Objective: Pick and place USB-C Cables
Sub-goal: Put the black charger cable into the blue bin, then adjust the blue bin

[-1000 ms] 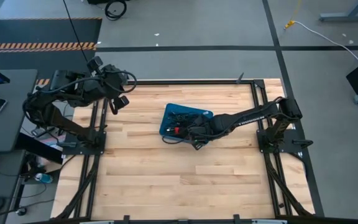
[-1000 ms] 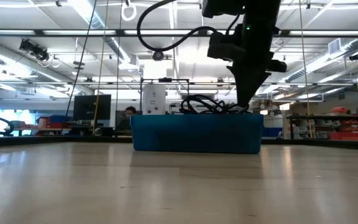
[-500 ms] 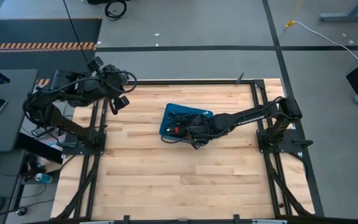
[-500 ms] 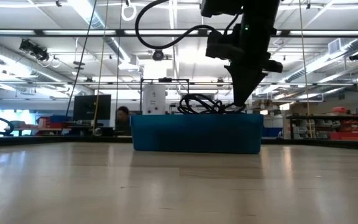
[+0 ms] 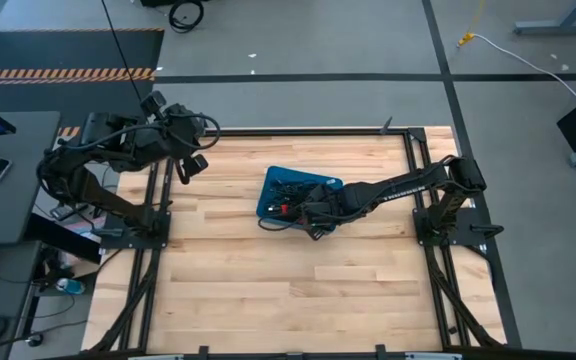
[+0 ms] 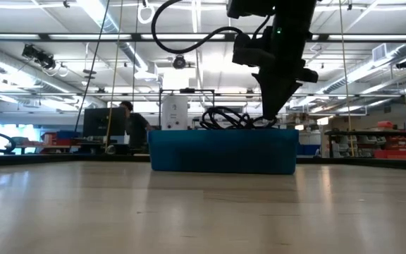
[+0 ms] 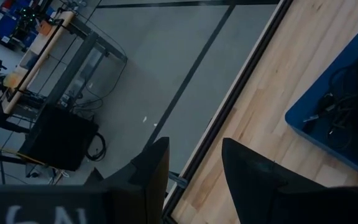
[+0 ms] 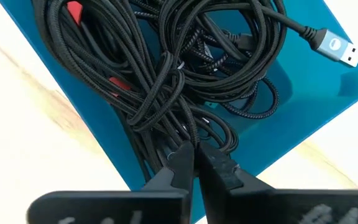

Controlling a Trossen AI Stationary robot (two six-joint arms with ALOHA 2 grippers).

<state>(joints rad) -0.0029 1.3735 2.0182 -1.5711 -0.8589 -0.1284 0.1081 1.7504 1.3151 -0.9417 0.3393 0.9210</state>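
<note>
Right gripper [image 8: 194, 163] above the shallow blue plastic tray [image 8: 328, 93], jaws apparently pinching thin black braided USB-C cables [image 8: 166, 81] for lifting; left gripper [image 7: 194, 165] parked spread at the table edge.

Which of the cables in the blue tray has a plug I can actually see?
The cable ending in the light blue and silver plug, lying clear of the tangle of USB-C cables near the blue tray corner, away from the right gripper.

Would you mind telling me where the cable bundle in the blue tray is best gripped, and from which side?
Grip the tight waist of the USB-C cables, where many strands cross into one thick bunch, coming straight down from above: the blue tray walls block a side approach. The right gripper is already pinched there, probably on a few strands.
</note>
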